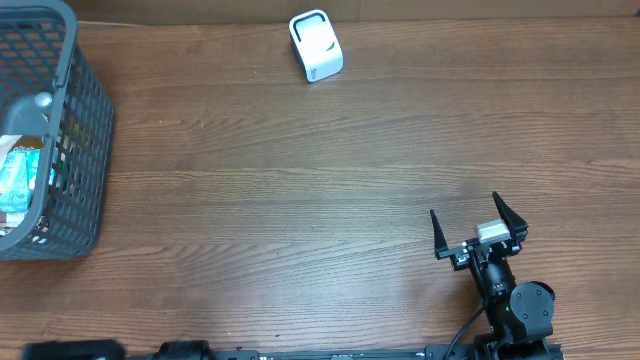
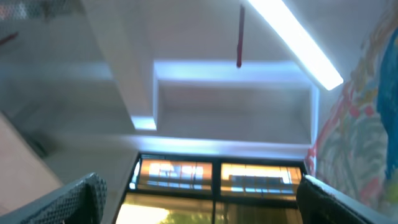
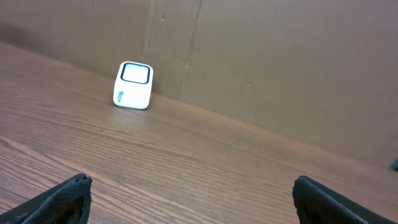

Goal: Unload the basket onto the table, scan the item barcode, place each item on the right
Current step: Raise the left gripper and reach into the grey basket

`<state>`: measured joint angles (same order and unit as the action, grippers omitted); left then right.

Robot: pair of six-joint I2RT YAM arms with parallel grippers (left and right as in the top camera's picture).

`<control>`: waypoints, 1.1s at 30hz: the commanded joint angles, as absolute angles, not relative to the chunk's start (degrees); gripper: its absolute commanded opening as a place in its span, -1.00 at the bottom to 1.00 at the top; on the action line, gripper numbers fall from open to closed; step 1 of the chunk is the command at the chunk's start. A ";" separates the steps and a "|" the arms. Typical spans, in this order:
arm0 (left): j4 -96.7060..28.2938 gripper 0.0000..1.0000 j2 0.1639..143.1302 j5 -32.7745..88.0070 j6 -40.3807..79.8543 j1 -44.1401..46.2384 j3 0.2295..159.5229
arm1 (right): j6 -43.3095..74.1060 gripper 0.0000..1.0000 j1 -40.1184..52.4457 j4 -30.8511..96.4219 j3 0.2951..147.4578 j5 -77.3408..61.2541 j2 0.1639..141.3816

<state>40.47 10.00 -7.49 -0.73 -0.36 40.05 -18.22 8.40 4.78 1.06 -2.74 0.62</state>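
The white barcode scanner point(image 1: 316, 45) stands at the far middle of the wooden table and appears again in the right wrist view as the scanner point(image 3: 133, 85), against the back wall. Packaged items, one a teal and white pack point(image 1: 18, 180), lie in the grey mesh basket point(image 1: 88, 120) at the far left; no barcode shows. My right gripper point(image 1: 478, 228) is open and empty near the front right, pointing towards the scanner, its fingertips wide apart around the gripper point(image 3: 191, 182). My left gripper point(image 2: 200, 183) is open and empty, its camera facing up at ceiling and lights. That arm is out of the overhead view.
The basket's tall wall takes up the table's left edge. A brown wall point(image 3: 280, 62) runs right behind the scanner. Bare wood point(image 1: 300, 200) lies between the basket, scanner and right gripper. A blurred colourful surface point(image 2: 373, 99) fills the right of the left wrist view.
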 commanded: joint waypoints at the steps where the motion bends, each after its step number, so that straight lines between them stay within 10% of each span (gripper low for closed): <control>1: 37.67 0.99 17.72 -5.78 -5.74 0.01 49.30 | -18.00 1.00 8.62 4.62 0.45 -2.66 0.16; 22: -41.67 1.00 72.42 -5.93 -12.93 0.01 121.14 | -18.00 1.00 8.62 4.62 0.45 -2.66 0.16; 33: -65.36 1.00 91.57 2.83 -13.30 -2.17 133.27 | -18.00 1.00 8.62 4.62 0.45 -2.66 0.16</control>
<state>-63.59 89.23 -1.87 -12.25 -0.56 131.31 -18.20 8.40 4.78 1.06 -2.76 0.58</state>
